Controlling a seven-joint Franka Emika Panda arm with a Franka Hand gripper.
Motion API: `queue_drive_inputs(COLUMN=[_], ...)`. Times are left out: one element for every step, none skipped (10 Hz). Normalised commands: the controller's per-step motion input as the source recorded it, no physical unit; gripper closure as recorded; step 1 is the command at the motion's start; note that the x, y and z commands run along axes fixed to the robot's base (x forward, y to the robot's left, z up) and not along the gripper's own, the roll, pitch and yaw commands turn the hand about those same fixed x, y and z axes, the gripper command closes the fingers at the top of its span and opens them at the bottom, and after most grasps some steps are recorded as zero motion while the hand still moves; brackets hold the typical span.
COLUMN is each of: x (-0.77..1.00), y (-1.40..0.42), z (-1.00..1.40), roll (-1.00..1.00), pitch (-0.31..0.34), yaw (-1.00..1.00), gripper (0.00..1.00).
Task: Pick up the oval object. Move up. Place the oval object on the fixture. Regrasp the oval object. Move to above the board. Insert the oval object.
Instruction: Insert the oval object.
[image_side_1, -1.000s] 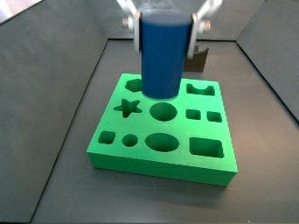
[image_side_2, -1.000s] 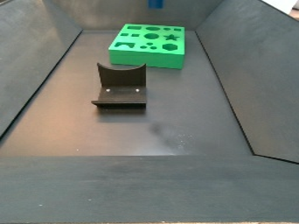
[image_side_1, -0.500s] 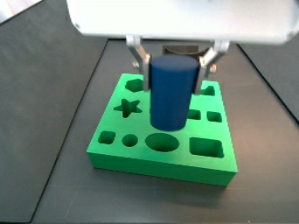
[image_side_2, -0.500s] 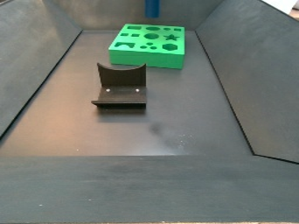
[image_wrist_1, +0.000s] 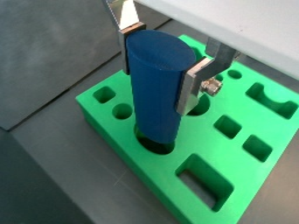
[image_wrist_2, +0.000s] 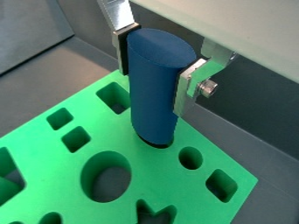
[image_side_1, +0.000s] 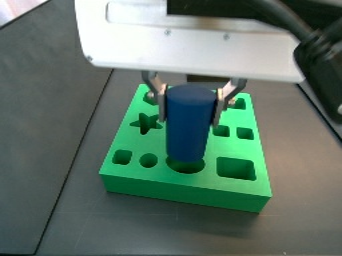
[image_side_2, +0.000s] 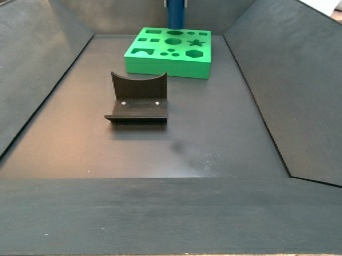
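Gripper (image_wrist_1: 159, 66) fingers (image_wrist_1: 194, 85) clamping oval object (image_wrist_1: 156, 87), over board (image_wrist_1: 128, 131)

The gripper (image_wrist_1: 156, 59) hangs over the bright green rectangular board with shaped holes (image_side_1: 238, 189), its fingers on either side of the upright dark-blue oval peg (image_side_1: 186, 125), whose lower end hovers just above a hole near the board's front edge. The dark L-shaped fixture (image_side_2: 136, 98) stands on the floor, apart from the board (image_side_2: 201, 64).
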Motion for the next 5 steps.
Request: queue_drive_inputs(x=[0.02, 0.00, 0.21, 0.18, 0.30], y=[-0.18, -0.17, -0.02, 0.00, 0.09], z=[-0.41, -0.44, -0.44, -0.46, -0.41], roll=[0.01, 0.05, 0.08, 0.13, 0.09], pitch=[-0.084, -0.077, 0.000, 0.003, 0.066], yaw=[0.02, 0.03, 0.12, 0.15, 0.10], gripper=[1.00, 1.00, 1.00, 1.00, 1.00])
